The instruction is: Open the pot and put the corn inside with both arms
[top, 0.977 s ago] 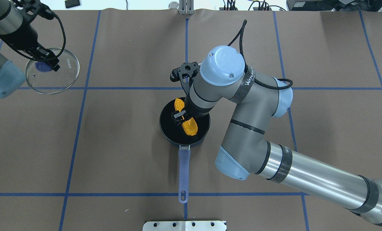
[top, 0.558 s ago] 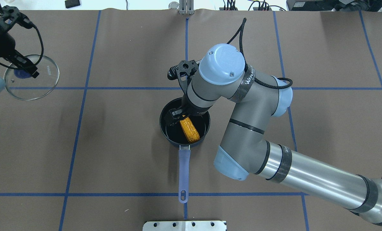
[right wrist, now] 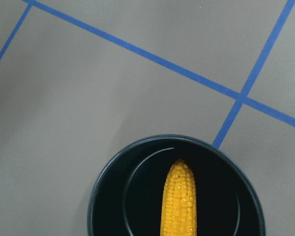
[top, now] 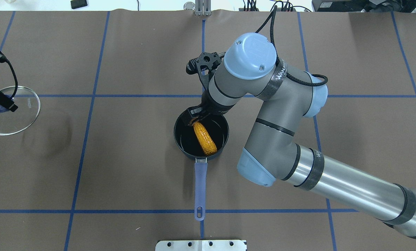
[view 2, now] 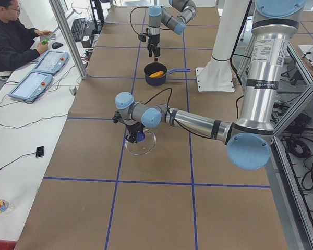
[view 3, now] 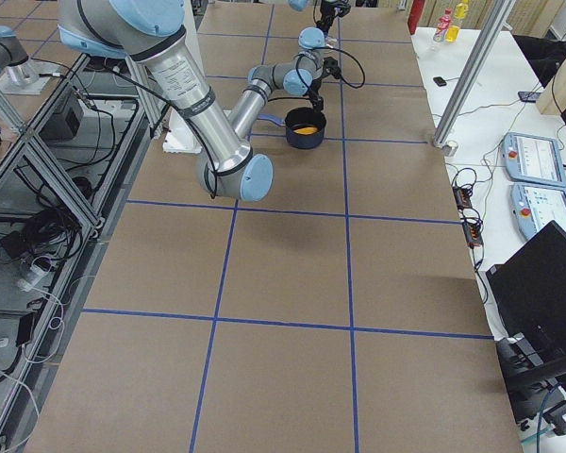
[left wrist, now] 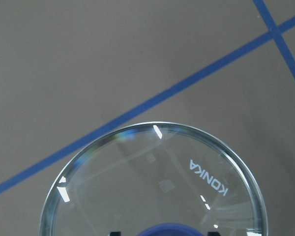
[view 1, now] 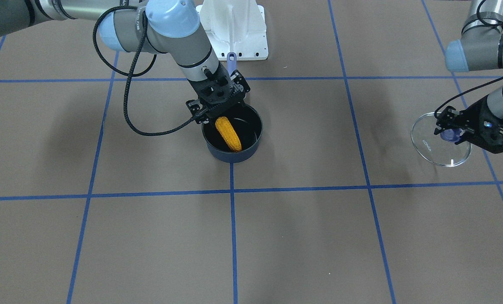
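The dark navy pot (top: 185, 141) stands at the table's middle, lavender handle (top: 200, 181) toward the robot. The yellow corn (top: 205, 138) lies inside it, loose, and also shows in the front view (view 1: 228, 133) and right wrist view (right wrist: 179, 201). My right gripper (top: 194, 119) is open and empty just above the pot's far rim. My left gripper (top: 0, 104) is shut on the blue knob of the glass lid (top: 19, 116), held tilted a little above the table at the far left. The lid (left wrist: 152, 187) shows in the lower half of the left wrist view.
A white mount base (view 1: 234, 29) stands behind the pot on the robot's side. A metal plate (top: 201, 244) lies at the table's near edge. An operator (view 2: 10, 36) and control pendants (view 2: 41, 62) are past the far edge. Blue tape lines grid the brown mat.
My right gripper let go of the corn and rose back toward the pot's far rim; the corn now lies in the pot. My left arm carried the lid further left.
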You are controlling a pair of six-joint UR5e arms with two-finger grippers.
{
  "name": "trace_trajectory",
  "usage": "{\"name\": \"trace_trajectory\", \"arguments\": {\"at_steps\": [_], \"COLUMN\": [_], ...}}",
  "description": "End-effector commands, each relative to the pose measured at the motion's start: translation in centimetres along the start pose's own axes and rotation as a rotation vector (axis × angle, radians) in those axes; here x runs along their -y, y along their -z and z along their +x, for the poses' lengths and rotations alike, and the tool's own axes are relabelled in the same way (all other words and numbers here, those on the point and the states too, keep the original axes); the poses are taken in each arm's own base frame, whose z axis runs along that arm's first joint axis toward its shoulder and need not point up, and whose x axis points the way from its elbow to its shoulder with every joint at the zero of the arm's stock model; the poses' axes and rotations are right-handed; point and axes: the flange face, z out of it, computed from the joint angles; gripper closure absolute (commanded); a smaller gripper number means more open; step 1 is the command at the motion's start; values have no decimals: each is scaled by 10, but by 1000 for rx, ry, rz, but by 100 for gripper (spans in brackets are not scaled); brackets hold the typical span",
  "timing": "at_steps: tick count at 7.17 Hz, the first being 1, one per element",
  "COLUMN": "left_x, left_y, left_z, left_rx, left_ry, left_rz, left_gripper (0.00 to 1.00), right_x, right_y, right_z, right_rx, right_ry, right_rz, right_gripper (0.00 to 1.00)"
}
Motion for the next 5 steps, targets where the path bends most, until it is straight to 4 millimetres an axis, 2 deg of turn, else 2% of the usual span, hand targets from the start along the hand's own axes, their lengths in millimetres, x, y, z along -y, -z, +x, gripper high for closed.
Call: {"name": "trace_trajectory", "arguments": {"at_steps": [1, 3, 5], "left_x": [-9, -8, -12], "left_y": [-6, -5, -14], "left_z": [-2, 0, -8], "left_rx": [-27, -22, -20], "left_ry": [23, 103, 109], "left_rz": [-16, -2, 5], "left_gripper": [51, 51, 51], "right_x": [4, 4, 3], "right_y": [5, 4, 2], "right_z": [7, 11, 22], "right_rx": [-7, -10, -25], "right_ry": [-2, -4, 13], "right_rz": [9, 8, 3], "right_gripper": [0, 0, 0]}}
